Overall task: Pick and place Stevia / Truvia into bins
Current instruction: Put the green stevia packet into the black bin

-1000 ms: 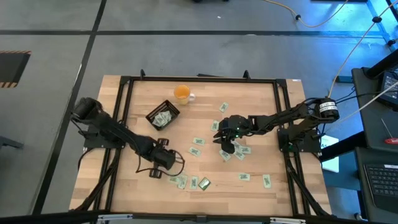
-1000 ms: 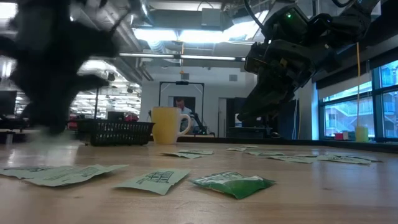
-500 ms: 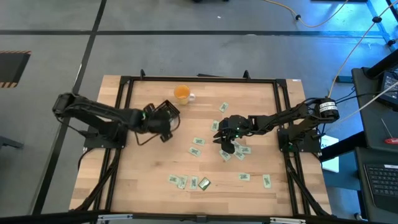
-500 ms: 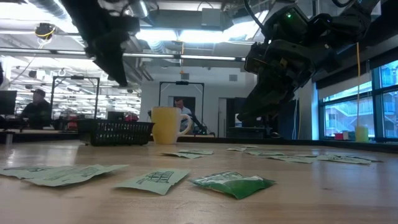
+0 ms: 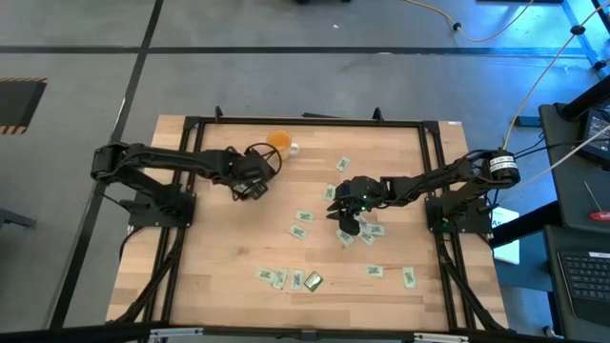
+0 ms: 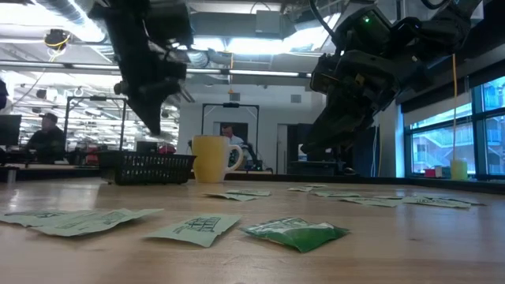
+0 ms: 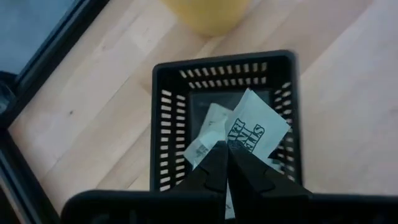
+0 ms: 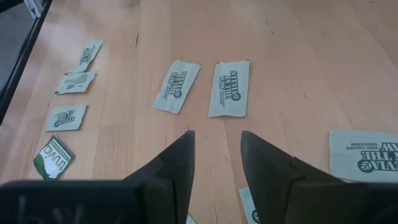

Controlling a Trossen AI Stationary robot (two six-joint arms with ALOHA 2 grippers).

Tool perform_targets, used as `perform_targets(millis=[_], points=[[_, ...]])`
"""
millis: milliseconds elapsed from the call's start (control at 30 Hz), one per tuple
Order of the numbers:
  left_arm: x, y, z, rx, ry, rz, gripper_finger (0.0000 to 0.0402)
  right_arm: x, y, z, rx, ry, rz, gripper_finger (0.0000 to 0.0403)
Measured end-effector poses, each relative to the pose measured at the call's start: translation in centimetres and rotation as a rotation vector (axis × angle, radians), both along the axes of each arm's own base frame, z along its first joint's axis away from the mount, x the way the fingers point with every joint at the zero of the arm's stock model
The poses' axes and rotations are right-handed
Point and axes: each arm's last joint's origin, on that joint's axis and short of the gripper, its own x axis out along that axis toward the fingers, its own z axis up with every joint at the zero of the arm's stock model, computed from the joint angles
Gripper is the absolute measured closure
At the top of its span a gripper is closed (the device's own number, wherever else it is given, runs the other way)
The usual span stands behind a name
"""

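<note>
The left gripper (image 7: 227, 163) is hovering over the black tray (image 7: 163, 118), fingers pressed together and pinching a Stevia sachet (image 7: 252, 130) above sachets already lying inside. The right gripper (image 8: 214, 155) is waiting over the table's right half, fingers spread and holding nothing, with loose sachets (image 5: 301, 231) lying around it. Judged risk: released from this height, the light sachet could flutter past the low wall, or cling to a finger. The left wrist view is showing the pinch and the tray's contents; the high view is hiding both beneath the arm.
</note>
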Motion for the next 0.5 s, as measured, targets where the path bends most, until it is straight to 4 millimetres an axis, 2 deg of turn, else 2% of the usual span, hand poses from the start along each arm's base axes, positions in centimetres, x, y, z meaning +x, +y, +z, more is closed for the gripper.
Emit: perform_targets(millis=[333, 500], points=[[1.3, 0.9, -3.2, -0.028, 0.146, -0.021, 0.0398, 0.0, 0.0, 0.0, 0.0, 0.0, 0.0, 0.027], [1.5, 1.0, -3.9, -0.021, 0.181, -0.019, 0.0397, 0.0, 0.0, 0.0, -0.001, 0.0, 0.0, 0.027]])
